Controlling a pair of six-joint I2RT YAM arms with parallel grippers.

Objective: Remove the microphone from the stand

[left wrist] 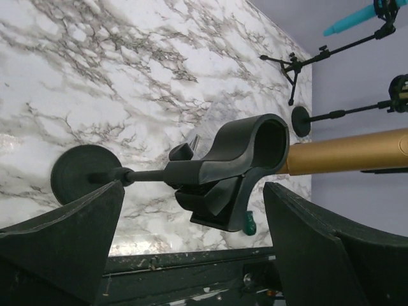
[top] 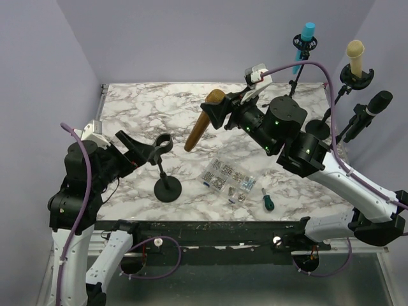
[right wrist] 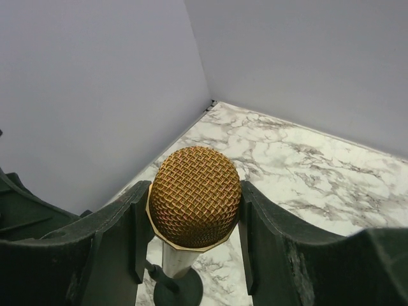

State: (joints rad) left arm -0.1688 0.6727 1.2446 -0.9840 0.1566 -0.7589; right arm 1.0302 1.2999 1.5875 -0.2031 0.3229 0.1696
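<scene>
The gold microphone [top: 201, 124] hangs tilted above the marble table, its mesh head [right wrist: 194, 197] clamped between the fingers of my right gripper [top: 217, 109]. The right gripper [right wrist: 194, 213] is shut on that head. The microphone's gold body [left wrist: 347, 152] ends just beside the black clip [left wrist: 245, 150] of the small stand [top: 167, 188], and in the top view it is apart from the clip. The clip's cradle looks empty. My left gripper [top: 148, 152] is wide open, its jaws standing either side of the clip and stem without touching them [left wrist: 194, 255].
A clear bag of small parts [top: 226, 178] and a green-handled screwdriver [top: 268, 201] lie right of the stand's base. Three more stands at the back right hold a blue microphone [top: 308, 32], a cream one [top: 355, 54] and a black one [top: 376, 105].
</scene>
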